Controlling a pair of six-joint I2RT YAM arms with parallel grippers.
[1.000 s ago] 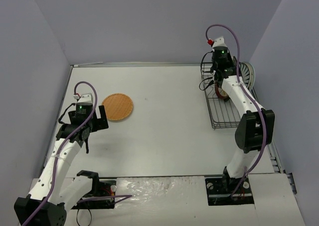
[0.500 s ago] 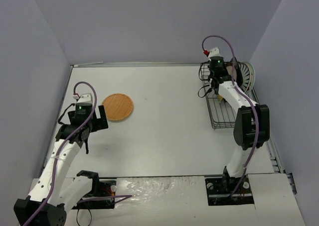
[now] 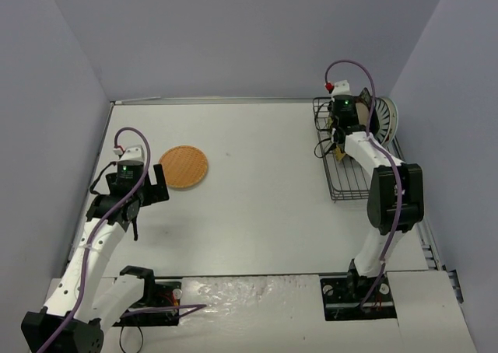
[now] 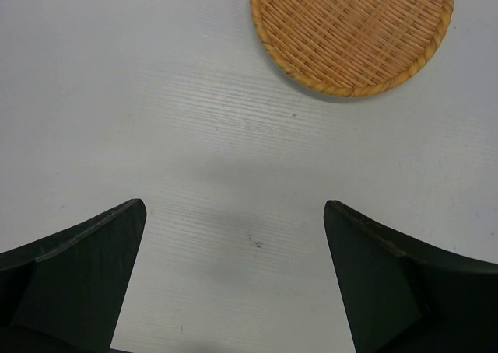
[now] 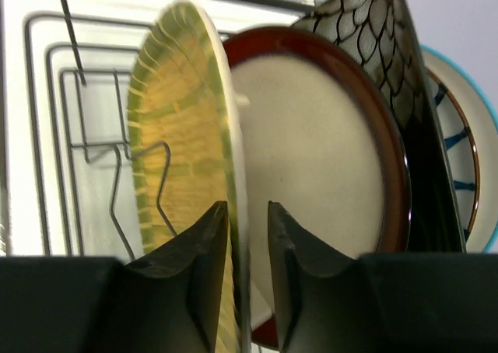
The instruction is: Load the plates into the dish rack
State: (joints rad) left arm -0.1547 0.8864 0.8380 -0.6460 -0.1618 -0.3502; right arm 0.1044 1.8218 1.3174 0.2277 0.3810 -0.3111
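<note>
dish rack — 4 plates showing | table — 1 orange-brown plate

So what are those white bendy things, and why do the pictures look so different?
They are two robot arms bolted to a table. One picture looks down from above; the other two come from cameras on each wrist. An orange plate lies flat on the table, with the left gripper wide open and empty near it. The right gripper has its fingers either side of a yellow plate standing in the dish rack beside other plates; whether it pinches is unclear.
</note>
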